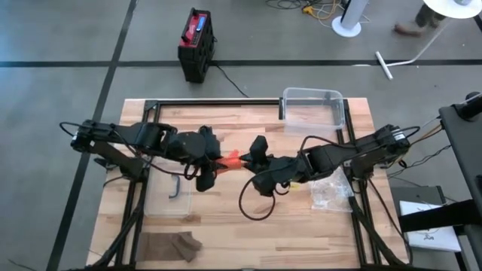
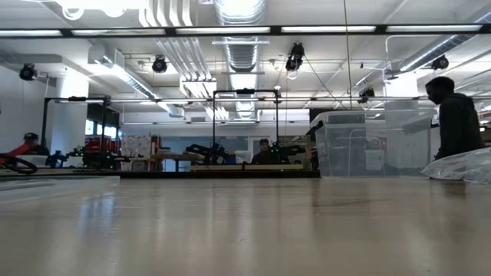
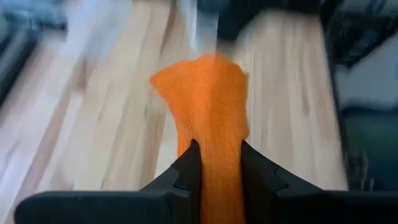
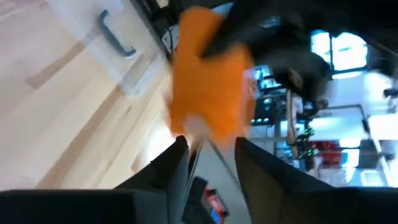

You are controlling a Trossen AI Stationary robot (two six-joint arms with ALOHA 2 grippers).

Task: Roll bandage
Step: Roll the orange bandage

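Now we hold the orange bandage [image 1: 232, 158] up over the middle of the table [image 1: 248, 226]. Our left gripper [image 3: 216, 163], at nine o'clock, squeezes it tight. Our right gripper [image 4: 208, 146], at three o'clock, looks apart around the other end. We should keep it tight and turn slowly.

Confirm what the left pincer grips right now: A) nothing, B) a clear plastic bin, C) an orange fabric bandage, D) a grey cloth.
C: in the left wrist view, the left pincer has its fingers pressed on both sides of the orange fabric bandage.
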